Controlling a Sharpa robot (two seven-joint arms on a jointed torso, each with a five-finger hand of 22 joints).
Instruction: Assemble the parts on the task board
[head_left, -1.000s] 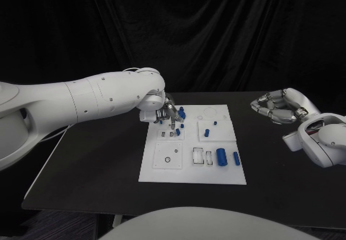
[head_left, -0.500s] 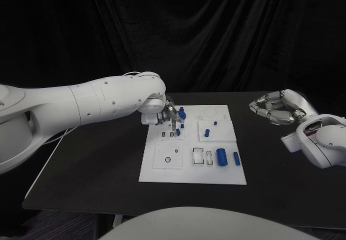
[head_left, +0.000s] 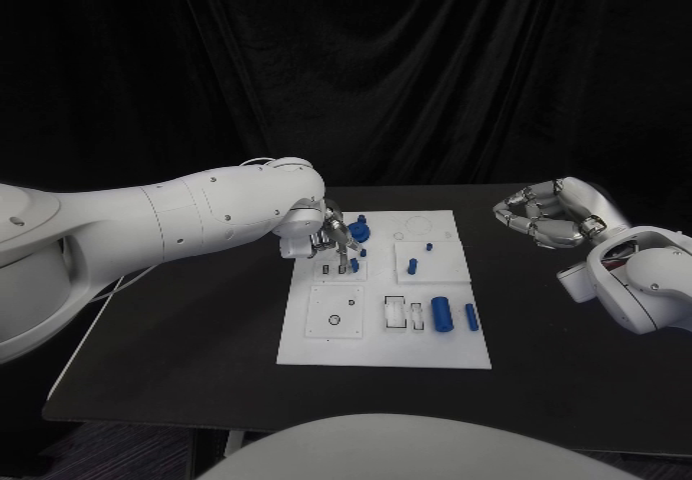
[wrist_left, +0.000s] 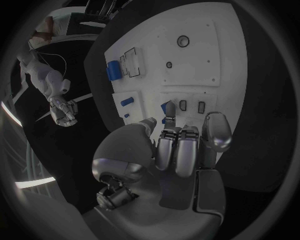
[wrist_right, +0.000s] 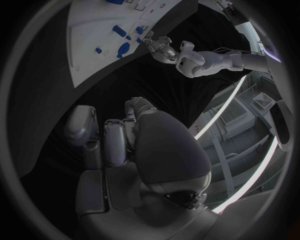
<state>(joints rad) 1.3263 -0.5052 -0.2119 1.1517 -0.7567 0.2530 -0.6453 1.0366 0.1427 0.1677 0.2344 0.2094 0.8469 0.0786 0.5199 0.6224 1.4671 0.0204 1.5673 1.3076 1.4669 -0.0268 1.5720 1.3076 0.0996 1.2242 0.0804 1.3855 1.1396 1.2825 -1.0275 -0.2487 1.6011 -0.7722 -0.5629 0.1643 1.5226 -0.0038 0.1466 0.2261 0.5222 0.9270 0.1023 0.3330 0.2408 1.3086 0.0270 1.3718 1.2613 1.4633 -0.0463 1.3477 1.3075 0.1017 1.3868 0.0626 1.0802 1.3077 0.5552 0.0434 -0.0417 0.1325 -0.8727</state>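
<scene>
I have the task board (head_left: 335, 345) lying flat in the middle of the black counter (head_left: 188, 320), long side running near to far. My left hand (head_left: 333, 236) sits over the board's far left part. In the left wrist view the fingers (wrist_left: 177, 150) point down at the board, held close together, with a small blue part (wrist_left: 167, 108) showing just past their tips beside two slots; I cannot tell whether the fingers are pinching that part or only hovering at it. In the head view a blue part (head_left: 361, 230) stands just right of that hand, and another small one (head_left: 355, 265) lies just near of it.

On the board's right side a short blue peg (head_left: 414, 266) sits in the far right panel, with a tiny blue piece (head_left: 431, 244) just beyond it. Nearer to me, a thick blue cylinder (head_left: 443, 314) lies beside a thinner blue rod (head_left: 472, 318), both lengthwise, right of two rectangular frames (head_left: 397, 312). The near left panel carries a small dark ring (head_left: 336, 320).

My right hand (head_left: 549, 218) is off the board, well to its right over the far right of the counter. Its fingers (wrist_right: 117, 142) are bent, with their tips meeting the thumb, with nothing in them.
</scene>
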